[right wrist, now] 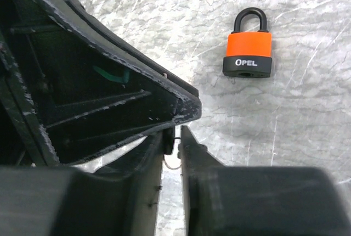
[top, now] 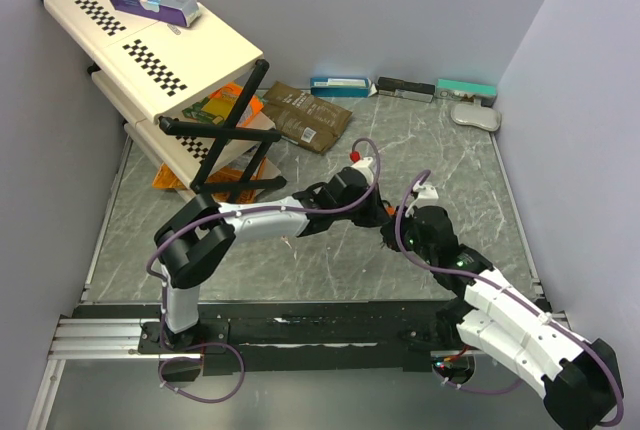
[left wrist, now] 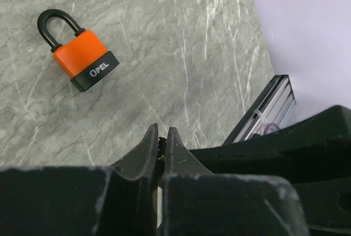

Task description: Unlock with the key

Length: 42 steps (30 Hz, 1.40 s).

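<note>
A: What is the left gripper (left wrist: 162, 137) doing, closest to its camera?
B: Its jaws are pressing together. They are pinching the key (left wrist: 162, 145), a small toothed piece that is showing between the tips.
A: And the right gripper (right wrist: 176, 140)?
B: Its jaws are standing a little apart. A thin pale ring (right wrist: 172, 162) is hanging in the gap, and I cannot tell if the pads are touching it. The tip of the left gripper is reaching in just above, so the two are meeting over the middle of the table (top: 300, 270).
A: Where is the lock (right wrist: 248, 49) lying?
B: It is lying flat on the grey marble, a little beyond both grippers and touching neither. Its body is orange with a black base, and its shackle is sitting closed, pointing away from the right wrist camera. From above I can pick out only a bit of its orange body between the grippers, because the arms are covering the rest.
A: And farther back?
B: A brown bag (top: 305, 110) is lying behind the arms, boxes (top: 400, 87) are lying along the far wall, and white boards (top: 150, 35) are leaning at the far left.
</note>
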Motion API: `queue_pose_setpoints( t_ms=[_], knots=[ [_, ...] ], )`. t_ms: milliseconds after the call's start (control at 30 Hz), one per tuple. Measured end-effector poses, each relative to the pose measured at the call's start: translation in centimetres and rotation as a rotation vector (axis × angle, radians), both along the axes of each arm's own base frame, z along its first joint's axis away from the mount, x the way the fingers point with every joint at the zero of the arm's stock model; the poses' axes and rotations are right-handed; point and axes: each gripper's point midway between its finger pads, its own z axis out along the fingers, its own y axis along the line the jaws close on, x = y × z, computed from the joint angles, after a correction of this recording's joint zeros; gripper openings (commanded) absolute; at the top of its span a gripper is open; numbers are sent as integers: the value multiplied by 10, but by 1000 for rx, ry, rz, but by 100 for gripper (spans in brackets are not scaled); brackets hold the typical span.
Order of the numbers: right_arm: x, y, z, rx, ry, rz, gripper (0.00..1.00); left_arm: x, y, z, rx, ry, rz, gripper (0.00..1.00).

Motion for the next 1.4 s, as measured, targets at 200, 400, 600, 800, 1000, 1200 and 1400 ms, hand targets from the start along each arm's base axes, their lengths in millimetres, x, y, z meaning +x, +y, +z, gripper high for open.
queue_pose_setpoints(
  t_ms=[200, 400, 600, 800, 1000, 1200, 1400],
  knots=[
    [2, 6, -1, 17, -3, 21, 45, 3, 9, 2, -22, 11, 2, 1],
    [0, 17, 1, 50, -9, 82, 63, 6, 21, 2, -36, 17, 1, 1],
    [-5, 25, 6, 112, -52, 151, 70, 10, 33, 12, -74, 2, -15, 1],
    [-9, 25, -3, 149, -62, 187, 70, 7, 39, 21, -115, -16, -67, 1],
    [-16, 30, 13, 230, -133, 260, 72, -9, 44, 32, -146, -65, -175, 1],
    [-21, 32, 35, 376, -202, 339, 73, -24, 53, 53, -227, -136, -269, 1],
    [-34, 43, 52, 469, -216, 452, 70, -43, 58, 69, -329, -176, -375, 1]
  ],
)
